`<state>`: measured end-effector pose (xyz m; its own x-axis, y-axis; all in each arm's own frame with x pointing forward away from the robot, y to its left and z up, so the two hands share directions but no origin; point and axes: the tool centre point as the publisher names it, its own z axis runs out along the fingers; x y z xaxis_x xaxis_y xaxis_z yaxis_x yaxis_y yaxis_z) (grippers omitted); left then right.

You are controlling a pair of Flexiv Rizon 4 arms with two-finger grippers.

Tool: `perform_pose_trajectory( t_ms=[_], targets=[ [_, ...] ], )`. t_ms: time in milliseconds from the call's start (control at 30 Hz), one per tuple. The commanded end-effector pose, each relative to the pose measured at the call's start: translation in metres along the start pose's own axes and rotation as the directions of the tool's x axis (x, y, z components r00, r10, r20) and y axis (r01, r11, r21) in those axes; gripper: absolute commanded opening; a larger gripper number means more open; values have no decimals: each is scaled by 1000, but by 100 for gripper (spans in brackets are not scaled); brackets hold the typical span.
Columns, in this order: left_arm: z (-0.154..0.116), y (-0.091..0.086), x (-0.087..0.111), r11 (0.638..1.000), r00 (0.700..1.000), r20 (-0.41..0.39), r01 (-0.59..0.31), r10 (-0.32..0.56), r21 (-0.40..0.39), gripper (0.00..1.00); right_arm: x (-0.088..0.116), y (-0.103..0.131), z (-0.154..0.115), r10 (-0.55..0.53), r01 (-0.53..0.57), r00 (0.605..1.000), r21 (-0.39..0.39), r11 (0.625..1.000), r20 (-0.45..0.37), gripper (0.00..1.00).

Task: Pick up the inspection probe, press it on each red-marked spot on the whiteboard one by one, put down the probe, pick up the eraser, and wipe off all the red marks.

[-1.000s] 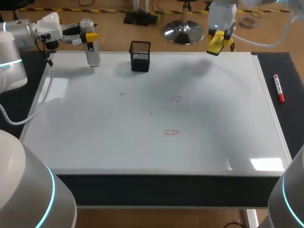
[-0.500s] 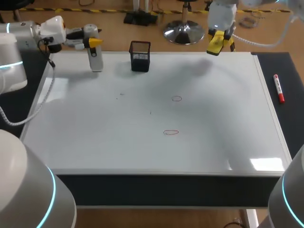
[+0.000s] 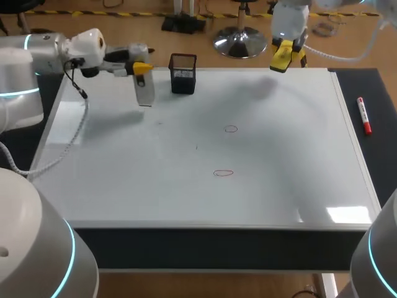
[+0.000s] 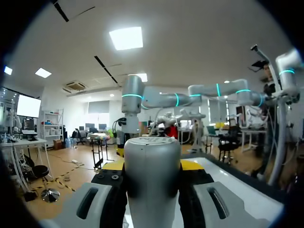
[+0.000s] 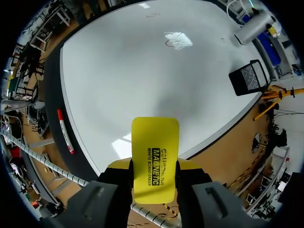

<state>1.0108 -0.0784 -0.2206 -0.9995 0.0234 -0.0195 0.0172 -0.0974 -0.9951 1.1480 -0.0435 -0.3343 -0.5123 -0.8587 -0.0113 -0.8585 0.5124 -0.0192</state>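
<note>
My left gripper (image 3: 141, 66) is shut on the grey-white inspection probe (image 3: 145, 90), which hangs tip-down over the whiteboard's (image 3: 124, 186) back left, just left of the mesh cup. In the left wrist view the probe (image 4: 152, 183) fills the space between my fingers (image 4: 114, 165). Two red marks sit mid-board: a small ring (image 3: 231, 129) and an oval (image 3: 223, 173) nearer the front. My right gripper (image 3: 287, 56) is shut on the yellow eraser (image 5: 155, 161), held above the board's back edge to the right of the middle. Ahead of the eraser, the oval (image 5: 175, 42) shows on the board.
A black mesh cup (image 3: 183, 73) stands at the board's back edge, close to the right of the probe. A red marker (image 3: 364, 115) lies on the dark mat right of the board. The board's framed rim (image 3: 205, 226) runs along the front.
My left arm has carried the probe rightward along the back of the board, toward the mesh cup. The right arm and eraser have stayed still.
</note>
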Motion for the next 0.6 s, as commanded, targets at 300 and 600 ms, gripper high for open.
perform_pose_trajectory(
  t_ms=[300,600],
  targets=[
    [86,6,45,999,985,-170,46,-42,19,0,0,-1,-1,-2,2,1000,-1,1000,-4,0],
    [144,12,58,997,950,-306,72,-58,35,0,0,-1,-1,-2,2,1000,-1,1000,-4,0]
  ],
)
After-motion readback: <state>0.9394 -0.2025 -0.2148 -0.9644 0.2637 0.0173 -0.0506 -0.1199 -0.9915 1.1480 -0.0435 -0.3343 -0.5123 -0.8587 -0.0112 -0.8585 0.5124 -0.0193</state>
